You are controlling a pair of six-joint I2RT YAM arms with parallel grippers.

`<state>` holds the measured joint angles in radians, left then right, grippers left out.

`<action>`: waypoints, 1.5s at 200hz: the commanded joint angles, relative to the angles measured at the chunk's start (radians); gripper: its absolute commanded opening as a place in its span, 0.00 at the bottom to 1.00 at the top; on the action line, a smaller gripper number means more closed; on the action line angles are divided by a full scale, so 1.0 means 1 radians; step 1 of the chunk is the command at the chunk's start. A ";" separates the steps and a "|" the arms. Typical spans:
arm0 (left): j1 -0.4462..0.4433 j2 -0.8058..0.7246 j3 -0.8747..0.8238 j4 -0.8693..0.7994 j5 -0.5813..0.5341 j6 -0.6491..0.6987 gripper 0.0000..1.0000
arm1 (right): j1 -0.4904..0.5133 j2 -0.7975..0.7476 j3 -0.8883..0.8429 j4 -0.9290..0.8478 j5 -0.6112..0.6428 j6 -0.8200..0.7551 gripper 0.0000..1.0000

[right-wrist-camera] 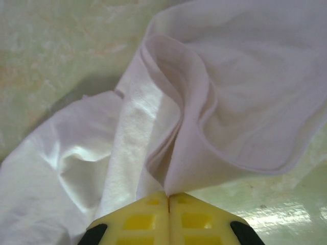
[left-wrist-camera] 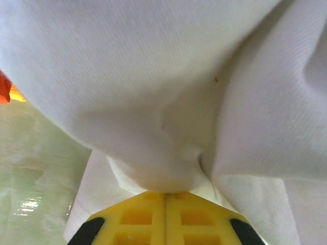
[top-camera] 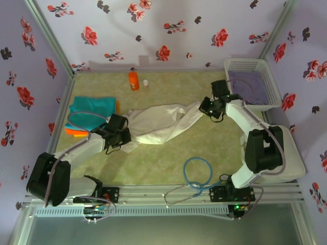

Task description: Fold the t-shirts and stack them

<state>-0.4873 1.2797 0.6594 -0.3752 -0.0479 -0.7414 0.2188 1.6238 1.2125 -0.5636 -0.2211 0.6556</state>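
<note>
A wrinkly white t-shirt (top-camera: 158, 122) stretches across the middle of the table between my two grippers. My left gripper (top-camera: 124, 133) is shut on its left end; in the left wrist view the yellow jaws (left-wrist-camera: 165, 195) pinch the white t-shirt (left-wrist-camera: 168, 92), which bulges over them. My right gripper (top-camera: 206, 106) is shut on the right end; in the right wrist view the yellow jaws (right-wrist-camera: 168, 195) meet on a fold of the white t-shirt (right-wrist-camera: 214, 102). A folded teal t-shirt (top-camera: 92, 108) lies on an orange one (top-camera: 75, 132) at the left.
An orange bottle (top-camera: 134, 80) and a small white bottle (top-camera: 146, 83) stand at the back. A white basket (top-camera: 253, 81) with purple cloth sits at the back right. A blue cable loop (top-camera: 198, 173) lies near the front edge.
</note>
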 commanded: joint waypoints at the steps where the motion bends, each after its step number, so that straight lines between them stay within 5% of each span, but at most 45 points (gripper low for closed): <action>1: -0.002 -0.001 0.022 -0.018 -0.001 0.017 0.00 | 0.002 0.088 0.090 -0.030 -0.036 -0.027 0.03; 42: -0.003 -0.013 0.012 -0.022 0.007 0.008 0.00 | 0.002 0.308 0.336 -0.075 -0.033 -0.053 0.04; 89: -0.004 -0.019 0.007 -0.025 0.013 0.005 0.00 | 0.002 0.529 0.598 -0.171 -0.070 -0.119 0.29; 112: -0.002 -0.018 0.004 -0.023 0.014 0.010 0.00 | 0.000 0.488 0.549 -0.119 -0.070 -0.124 0.52; 162: -0.003 -0.002 0.001 -0.006 0.016 0.011 0.00 | -0.015 0.211 0.213 0.051 0.078 -0.097 0.81; 213: -0.003 0.030 0.011 0.008 0.021 0.021 0.00 | -0.039 -0.014 -0.032 0.079 0.167 -0.099 0.81; 254: -0.005 0.034 0.009 0.016 0.031 0.011 0.00 | -0.067 -0.079 -0.217 0.161 0.164 -0.076 0.66; 300: -0.003 0.019 0.005 -0.015 0.029 0.022 0.02 | -0.087 0.039 -0.248 0.261 0.108 -0.067 0.48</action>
<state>-0.4873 1.3098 0.6594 -0.3683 -0.0238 -0.7410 0.1387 1.5993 0.9676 -0.4057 -0.0807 0.5800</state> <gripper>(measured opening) 0.041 0.500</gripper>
